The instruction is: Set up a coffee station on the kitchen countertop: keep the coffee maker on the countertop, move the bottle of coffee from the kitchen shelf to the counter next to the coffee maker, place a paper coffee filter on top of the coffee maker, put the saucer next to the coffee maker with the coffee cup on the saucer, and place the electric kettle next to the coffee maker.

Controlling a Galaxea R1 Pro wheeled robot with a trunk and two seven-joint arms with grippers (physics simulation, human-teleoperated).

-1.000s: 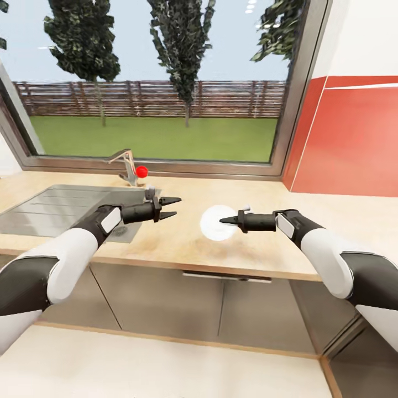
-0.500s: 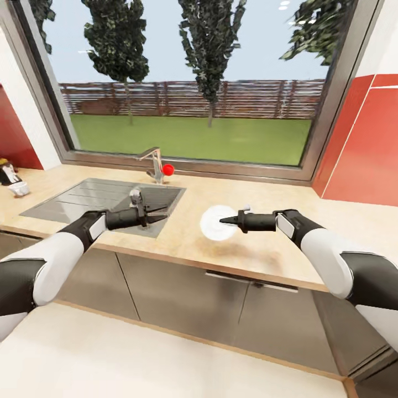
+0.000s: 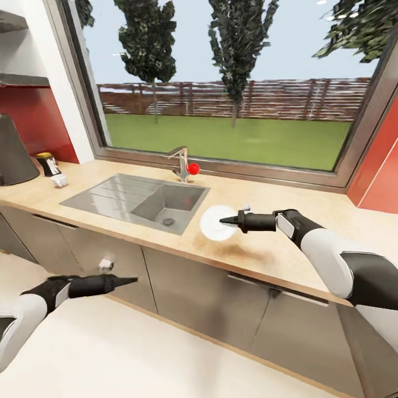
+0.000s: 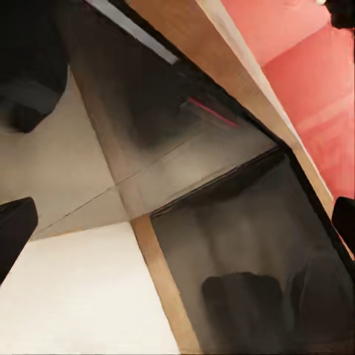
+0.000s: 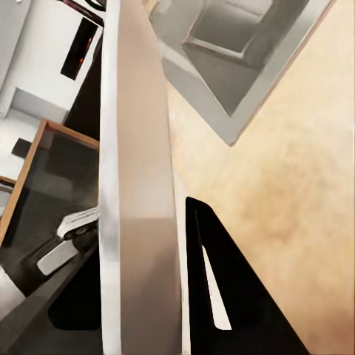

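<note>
Panning left over the past second, my head camera has brought the far end of the kitchen countertop (image 3: 260,251) into frame, and my left arm has dropped from above the sink to hang below the worktop's front edge, before the grey cabinet fronts (image 3: 204,287). From the head view, the left gripper (image 3: 128,281) tapers to one dark point, though its fingers are spread wide on nothing. My right gripper (image 3: 222,220) is pinched on the rim of the saucer (image 3: 213,223), a flat white disc seen edge-lit over the beige wood grain, just beside the brushed-steel sink (image 3: 119,193). A bent tap with a red ball (image 3: 193,168) stands behind the basin. Far along the counter sit the bottle of coffee (image 3: 48,164), dark with a yellow-gold lid and a white label too small for me to read, and close beside it the small white coffee cup (image 3: 58,179). A dark sloping shape (image 3: 14,152) is cut off at the frame edge, and the thin grey kitchen shelf (image 3: 22,80) runs along the red wall above it.

From the left wrist view: glossy dark cabinet panels (image 4: 222,244), a tan plinth strip and pale floor (image 4: 74,296).

From the right wrist view: the saucer (image 5: 137,192) as a smooth pale band between my fingers, one black wedge-shaped fingertip (image 5: 229,296) against it, over mottled worktop (image 5: 296,163).
</note>
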